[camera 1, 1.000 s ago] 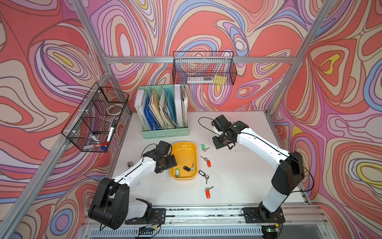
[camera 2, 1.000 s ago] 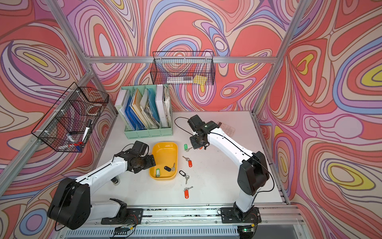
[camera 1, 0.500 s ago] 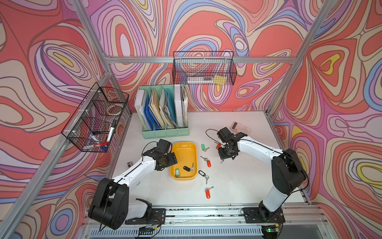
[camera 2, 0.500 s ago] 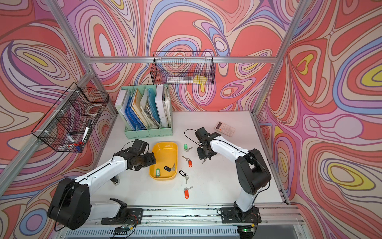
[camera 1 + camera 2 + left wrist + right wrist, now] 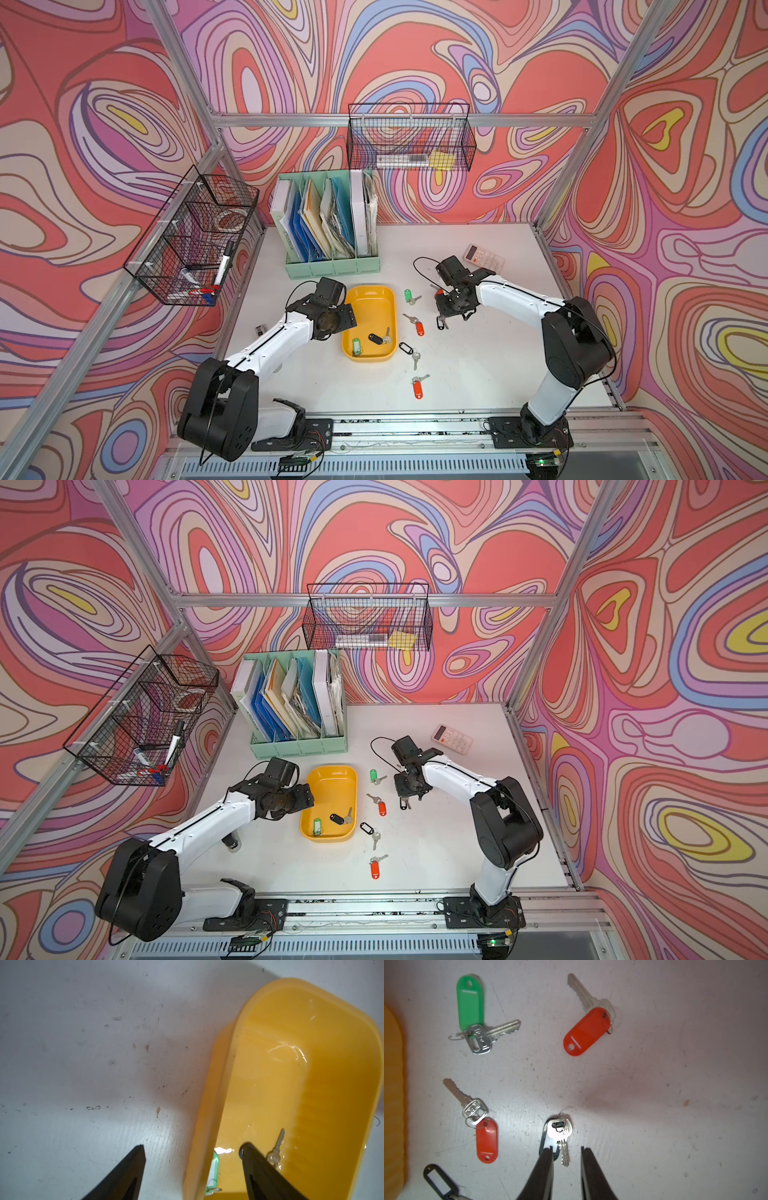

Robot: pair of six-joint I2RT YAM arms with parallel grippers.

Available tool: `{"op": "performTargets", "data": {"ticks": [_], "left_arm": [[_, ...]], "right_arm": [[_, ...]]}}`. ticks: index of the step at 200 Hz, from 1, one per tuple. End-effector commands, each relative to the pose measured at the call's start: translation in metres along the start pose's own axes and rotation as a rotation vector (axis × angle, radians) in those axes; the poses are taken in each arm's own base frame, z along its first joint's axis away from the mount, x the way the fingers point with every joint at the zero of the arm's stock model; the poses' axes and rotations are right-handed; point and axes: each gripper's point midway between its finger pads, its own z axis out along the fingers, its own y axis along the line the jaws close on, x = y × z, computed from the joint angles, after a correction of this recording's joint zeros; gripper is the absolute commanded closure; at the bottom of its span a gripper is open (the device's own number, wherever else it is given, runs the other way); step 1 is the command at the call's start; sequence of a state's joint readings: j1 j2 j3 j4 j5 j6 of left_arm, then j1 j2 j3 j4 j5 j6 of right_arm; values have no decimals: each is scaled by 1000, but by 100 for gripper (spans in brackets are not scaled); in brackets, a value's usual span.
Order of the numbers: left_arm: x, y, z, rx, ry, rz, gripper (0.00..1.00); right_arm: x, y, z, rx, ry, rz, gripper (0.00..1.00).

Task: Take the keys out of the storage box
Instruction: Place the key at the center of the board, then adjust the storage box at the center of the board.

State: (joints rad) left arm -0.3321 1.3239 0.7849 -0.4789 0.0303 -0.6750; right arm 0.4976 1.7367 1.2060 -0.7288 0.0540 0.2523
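Note:
The yellow storage box (image 5: 368, 303) sits mid-table and holds two sets of keys, one green-tagged (image 5: 356, 345) and one black-tagged (image 5: 376, 338). My left gripper (image 5: 192, 1150) is open and straddles the box's left wall (image 5: 216, 1105), one finger inside near the green tag (image 5: 214, 1167). Several key sets lie on the table right of the box. My right gripper (image 5: 566, 1148) is open low over a black-tagged set (image 5: 562, 1132), whose key lies between the fingers while its tag shows beside one fingertip. Green-tagged (image 5: 471, 1007) and red-tagged (image 5: 586, 1032) sets lie nearby.
A mint-green file holder (image 5: 332, 232) stands behind the box. A pink calculator (image 5: 484, 258) lies at the back right. Black wire baskets hang on the back wall (image 5: 409, 139) and the left wall (image 5: 191, 237). A small dark item (image 5: 258, 330) lies at the table's left edge.
My right gripper came down toward the table right of the box and opened, letting go of the black-tagged keys. My left gripper narrowed a little at the box's left wall.

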Motion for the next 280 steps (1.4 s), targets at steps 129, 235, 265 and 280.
{"op": "performTargets", "data": {"ticks": [129, 235, 265, 280], "left_arm": [[-29, -17, 29, -1, -9, 155, 60], [-11, -12, 30, -32, 148, 191, 100], [1, -12, 14, 16, 275, 167, 100], [5, -16, 5, 72, 332, 153, 100]], "right_arm": [[-62, -15, -151, -118, -739, 67, 26], [-59, -22, -159, -130, -832, 122, 8], [-60, -21, -158, -130, -827, 116, 8], [-60, -21, -158, -130, -823, 115, 8]]}}
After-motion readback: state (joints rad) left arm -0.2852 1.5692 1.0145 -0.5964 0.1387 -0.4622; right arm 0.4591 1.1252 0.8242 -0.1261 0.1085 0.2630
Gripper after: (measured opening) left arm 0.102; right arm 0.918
